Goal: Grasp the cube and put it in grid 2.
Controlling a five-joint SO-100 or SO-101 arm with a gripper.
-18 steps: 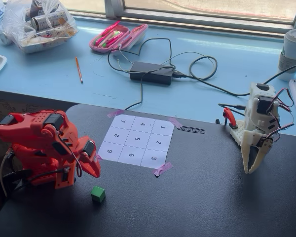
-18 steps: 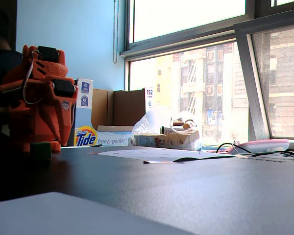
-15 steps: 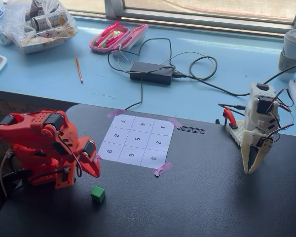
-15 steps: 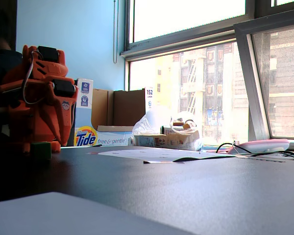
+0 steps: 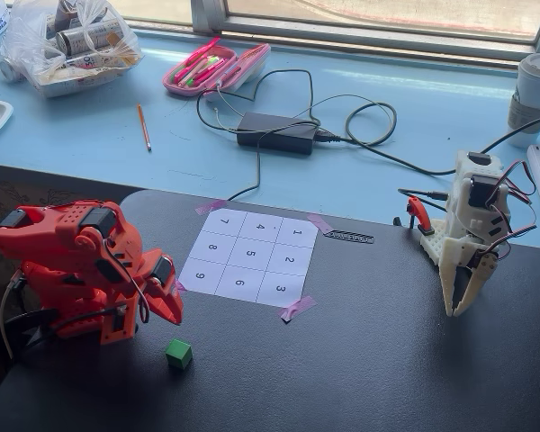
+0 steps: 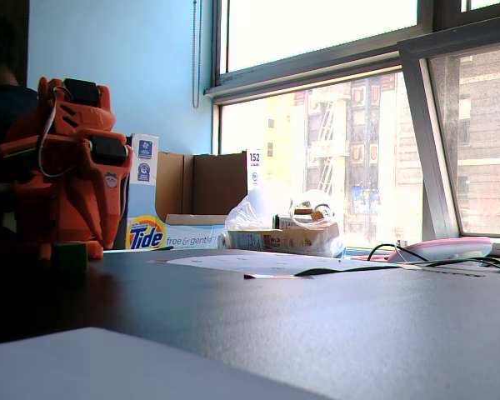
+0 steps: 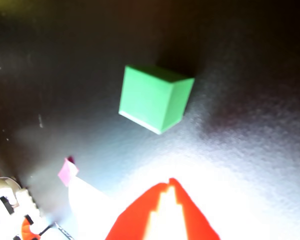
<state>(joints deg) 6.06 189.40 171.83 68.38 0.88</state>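
The bright-green cube (image 5: 179,354) sits on the dark table, below and left of the numbered paper sheet; it also shows as a dim block (image 6: 69,256) in front of the orange arm. My orange gripper (image 5: 173,314) hangs folded just above and left of the cube, not touching it. In the wrist view the cube (image 7: 155,98) lies clear of the red gripper (image 7: 169,184), whose fingertips meet in a point with nothing between them. Grid 2 (image 5: 289,259) is the middle square of the sheet's right column, bare.
A white second arm (image 5: 468,243) stands at the table's right side, its jaws pointing down. Pink tape (image 5: 297,308) holds the sheet's corners. Behind the table, a blue sill carries a power brick with cables (image 5: 276,132), a pink pencil case (image 5: 216,67) and a bag (image 5: 67,40).
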